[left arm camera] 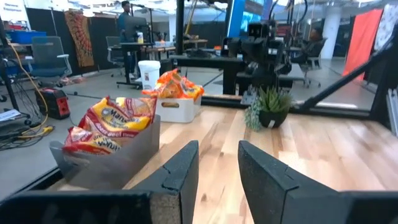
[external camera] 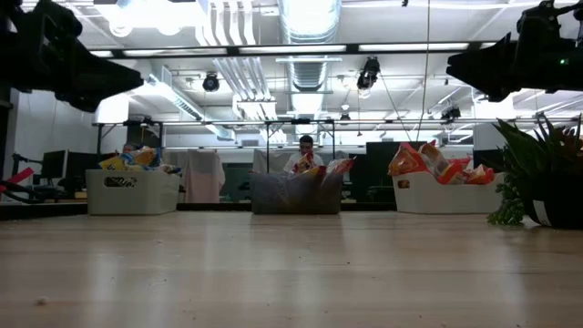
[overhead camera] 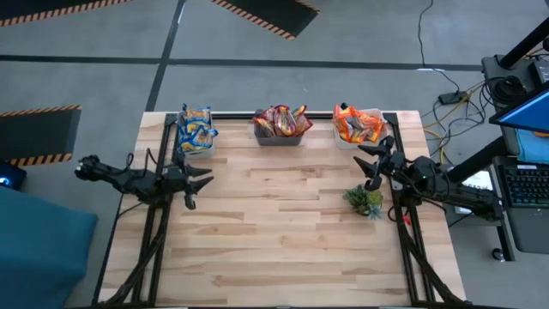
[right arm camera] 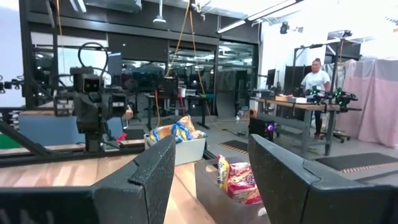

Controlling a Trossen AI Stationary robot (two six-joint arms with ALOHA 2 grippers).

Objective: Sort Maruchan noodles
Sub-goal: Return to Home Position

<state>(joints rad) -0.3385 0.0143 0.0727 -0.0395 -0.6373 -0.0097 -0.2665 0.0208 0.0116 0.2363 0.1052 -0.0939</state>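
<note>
Dark fingers, both sets empty: my left gripper (overhead camera: 204, 178) hangs parted above the wooden table's (overhead camera: 274, 249) left side. My right gripper (overhead camera: 372, 165) is about half open above the right side, near the small plant (overhead camera: 365, 200). The Maruchan noodles sit along the far edge by kind: blue-and-yellow packets (overhead camera: 196, 127) in the left bin (overhead camera: 183, 148), dark red packets (overhead camera: 280, 120) in the middle bin (overhead camera: 278, 138), orange packets (overhead camera: 357, 127) in the right bin (overhead camera: 379, 115). Sorting looks finished; I judge the arms stand aside to park.
</note>
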